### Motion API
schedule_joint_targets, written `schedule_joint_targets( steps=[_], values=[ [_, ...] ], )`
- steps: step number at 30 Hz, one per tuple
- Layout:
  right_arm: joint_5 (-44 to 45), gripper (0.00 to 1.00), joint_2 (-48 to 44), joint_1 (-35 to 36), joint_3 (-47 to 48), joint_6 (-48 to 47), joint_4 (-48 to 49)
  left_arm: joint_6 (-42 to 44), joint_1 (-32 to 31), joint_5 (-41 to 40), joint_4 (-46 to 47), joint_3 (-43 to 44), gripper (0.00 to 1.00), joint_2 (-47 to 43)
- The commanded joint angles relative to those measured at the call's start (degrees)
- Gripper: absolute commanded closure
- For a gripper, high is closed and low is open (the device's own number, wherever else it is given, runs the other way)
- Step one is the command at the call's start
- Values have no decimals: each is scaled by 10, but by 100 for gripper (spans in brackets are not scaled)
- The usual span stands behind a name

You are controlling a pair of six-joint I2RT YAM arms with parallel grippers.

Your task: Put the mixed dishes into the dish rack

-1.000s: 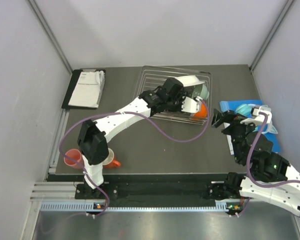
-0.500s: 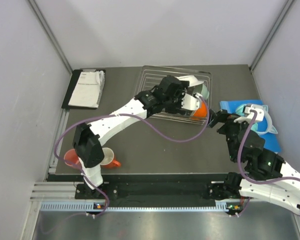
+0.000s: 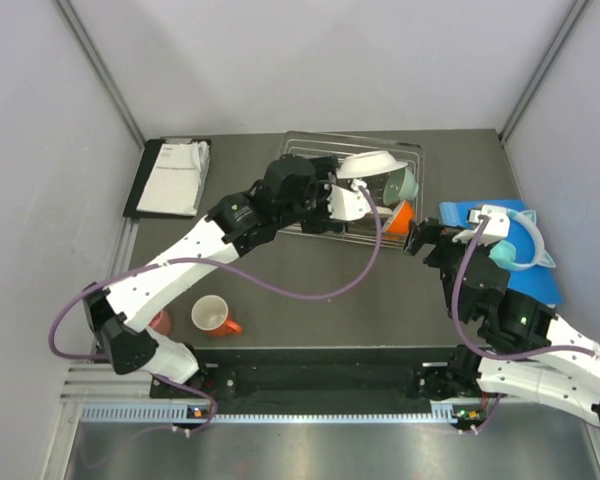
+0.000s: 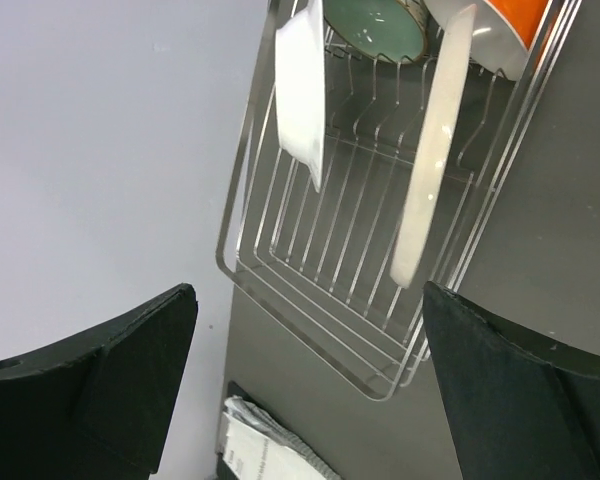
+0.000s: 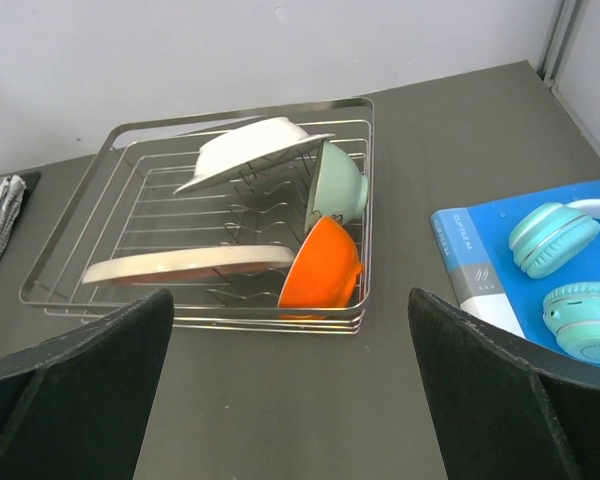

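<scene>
I'm seeing the left gripper [image 4: 307, 290] hanging over the dish rack [image 4: 242, 200] with its fingers [image 4: 100, 385] spread wide and nothing between them. The right gripper [image 5: 290, 300] is likewise gaping and empty, facing the rack from just off its near right corner. Inside the rack, a pink-and-cream plate [image 5: 185, 265] is standing on edge along the near side, with an orange bowl [image 5: 323, 265] tipped over at its right end. A mint green bowl [image 5: 338, 185] is sitting behind the orange bowl, and a white bowl [image 5: 250, 148] is leaning upside down against it. An orange mug [image 3: 212, 314] is waiting on the table near the left arm's base, well apart from the rack, with a salmon cup [image 3: 160, 322] beside it, half hidden. Teal headphones [image 5: 555, 235] are lying on a blue book [image 5: 480, 265] to the right.
</scene>
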Motion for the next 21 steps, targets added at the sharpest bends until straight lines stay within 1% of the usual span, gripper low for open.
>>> schedule_joint_targets(
  steps=[1,3,4,5,6,7,8,9,10,11,13,14,17,21],
  values=[
    [10,0,15,-3,27,4,3,-67,19,-8,10,-53,1,-33],
    [10,0,21,-3,31,9,-3,-104,68,-7,11,-67,1,-23],
    [10,0,22,-3,33,12,-7,-144,89,-9,9,-62,1,-12],
    [10,0,24,-3,33,14,-10,-164,137,-15,6,-45,1,19],
    [10,0,24,-3,33,16,-11,-184,161,-14,3,-29,1,37],
    [10,0,23,-3,31,17,-14,-220,185,-14,-4,10,1,78],
    [11,0,25,-3,31,23,-15,-239,227,-7,-14,35,1,100],
    [10,0,25,-4,30,26,-18,-276,247,3,-26,64,1,122],
    [9,1,27,-3,30,32,-24,-293,263,8,-39,121,1,166],
    [10,0,28,-3,30,35,-27,-308,290,14,-60,147,1,187],
    [11,0,32,-3,33,40,-38,-335,307,21,-77,200,1,234],
    [13,0,32,-3,34,42,-40,-340,316,21,-84,208,1,246],
    [15,0,34,-4,34,42,-42,-354,321,17,-84,200,1,268],
    [15,0,38,-3,36,41,-42,-384,324,41,-77,174,1,280]
  ],
)
